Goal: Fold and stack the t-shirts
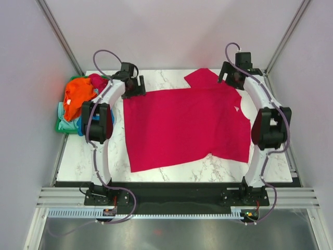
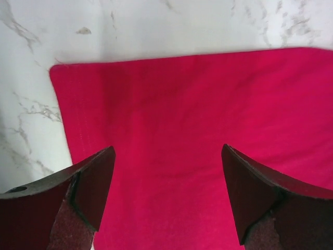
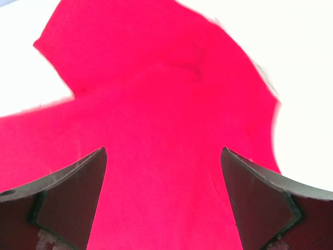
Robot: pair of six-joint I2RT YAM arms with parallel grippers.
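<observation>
1. A magenta-red t-shirt (image 1: 187, 125) lies spread out nearly flat in the middle of a white marble-patterned surface (image 1: 171, 174). It covers most of the middle and right of that surface.
2. One short sleeve (image 1: 203, 78) sticks out toward the far edge. The neck opening faces the right side, and the straight hem edge faces the left.
3. The left jaws stand wide open and hold nothing. They hover over the far left corner of the shirt's hem (image 2: 60, 70). In the left wrist view, red cloth (image 2: 208, 130) fills the gap between them.
4. The right jaws are also spread wide and empty. They hang above the sleeve (image 3: 130, 47) at the shirt's far right, with red cloth between them in the right wrist view.
5. The left arm (image 1: 104, 104) curves along the shirt's left side, and the right arm (image 1: 268, 125) curves along its right side.
6. The other shirts sit heaped in a green basket (image 1: 58, 126) at the far left edge of the surface, apart from the spread shirt.
7. An orange shirt (image 1: 79, 92) lies crumpled on top of the heap. Pale mint green cloth (image 1: 65, 115) and a little blue cloth (image 1: 80, 126) show beneath it. A fold of dark red cloth (image 1: 98, 80) shows just beside the orange.
</observation>
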